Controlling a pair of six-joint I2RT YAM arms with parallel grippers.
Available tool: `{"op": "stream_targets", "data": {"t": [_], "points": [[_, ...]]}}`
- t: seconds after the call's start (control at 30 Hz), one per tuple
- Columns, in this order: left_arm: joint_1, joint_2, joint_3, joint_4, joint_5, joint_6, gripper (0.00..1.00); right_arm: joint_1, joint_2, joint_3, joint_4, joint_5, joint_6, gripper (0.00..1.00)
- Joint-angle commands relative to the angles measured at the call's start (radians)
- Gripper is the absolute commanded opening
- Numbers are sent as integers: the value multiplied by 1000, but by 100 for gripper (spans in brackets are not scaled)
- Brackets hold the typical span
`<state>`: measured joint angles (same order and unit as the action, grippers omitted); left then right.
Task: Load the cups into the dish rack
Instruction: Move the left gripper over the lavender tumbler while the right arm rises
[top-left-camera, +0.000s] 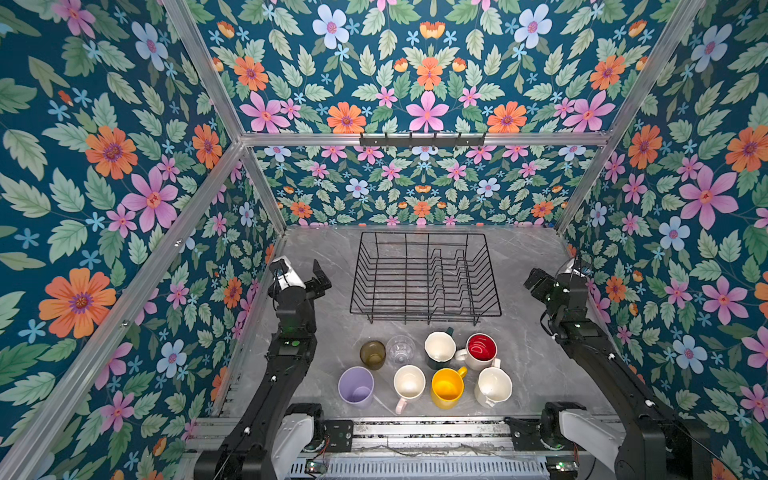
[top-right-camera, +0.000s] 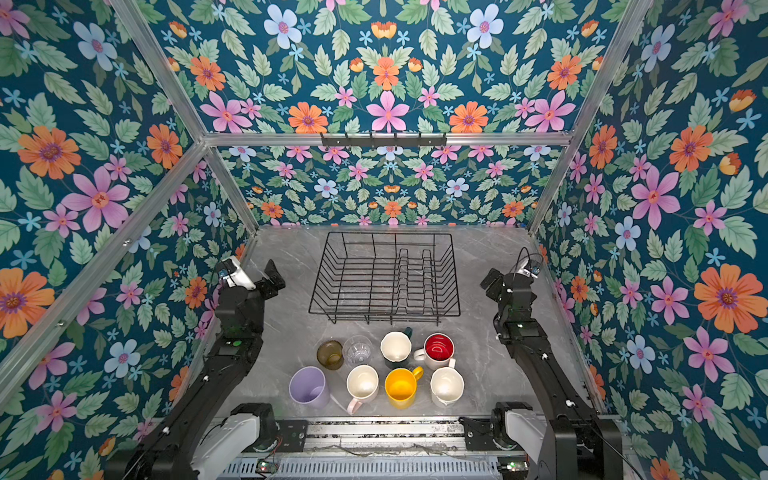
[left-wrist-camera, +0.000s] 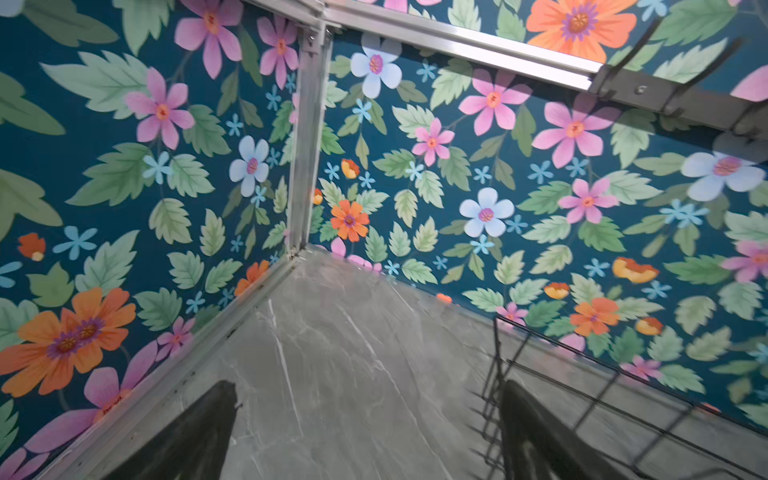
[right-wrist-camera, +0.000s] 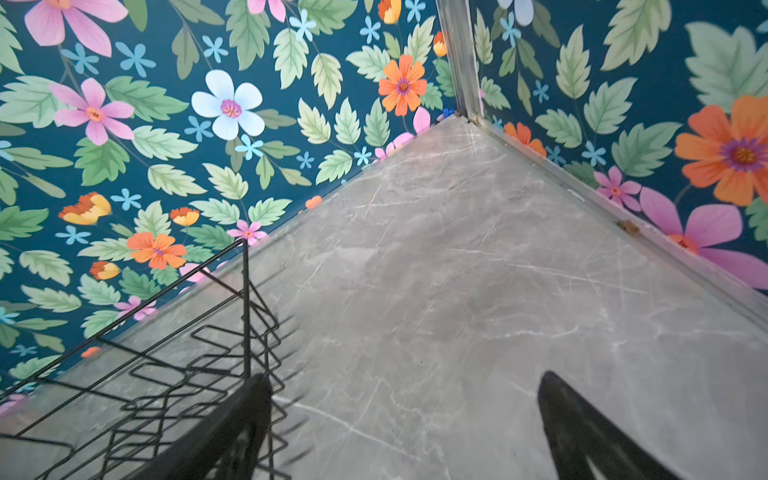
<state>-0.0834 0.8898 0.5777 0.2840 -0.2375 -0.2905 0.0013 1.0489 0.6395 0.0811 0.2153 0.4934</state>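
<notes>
As end effectors (left-wrist-camera: 368, 388) (right-wrist-camera: 405, 378) gape, cups (top-left-camera: 446, 386) apart — untouched

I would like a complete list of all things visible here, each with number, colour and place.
dish rack: one, black wire, back middle, empty.
olive-amber glass: one, back row, far left.
clear glass: one, back row, second.
dark green mug: one, back row, third.
red-lined white mug: one, back row, far right.
lilac tumbler: one, front row, far left.
pale pink mug: one, front row, second.
yellow mug: one, front row, third.
white mug: one, front row, far right.
hook rail: one, black, back frame bar.
table: one, grey marble.
left gripper: one, black, open, left of rack.
right gripper: one, black, open, right of rack.
</notes>
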Motion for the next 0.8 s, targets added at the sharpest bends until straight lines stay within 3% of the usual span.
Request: {"op": "stream_targets", "data": {"t": [0.0, 0.13, 0.17, 0.37, 0.53, 0.77], "points": [[2, -54, 102, -528, 104, -42, 97, 0, 10, 65, -141, -20, -10, 99], [2, -111, 243, -865, 202, -48, 93, 0, 63, 141, -216, -86, -48, 99], [-1, -126, 273, -943, 203, -102, 93, 0, 80, 155, -228, -111, -49, 99], [-2, -169, 354, -1150, 449, -141, 86, 0, 136, 194, -241, -191, -39, 99], [-2, -227, 318, -1236, 527, -222, 81, 1, 160, 219, -256, -233, -36, 98], [-2, -294, 305, -1387, 505, -223, 77, 2, 171, 221, -260, -260, -18, 98]]}}
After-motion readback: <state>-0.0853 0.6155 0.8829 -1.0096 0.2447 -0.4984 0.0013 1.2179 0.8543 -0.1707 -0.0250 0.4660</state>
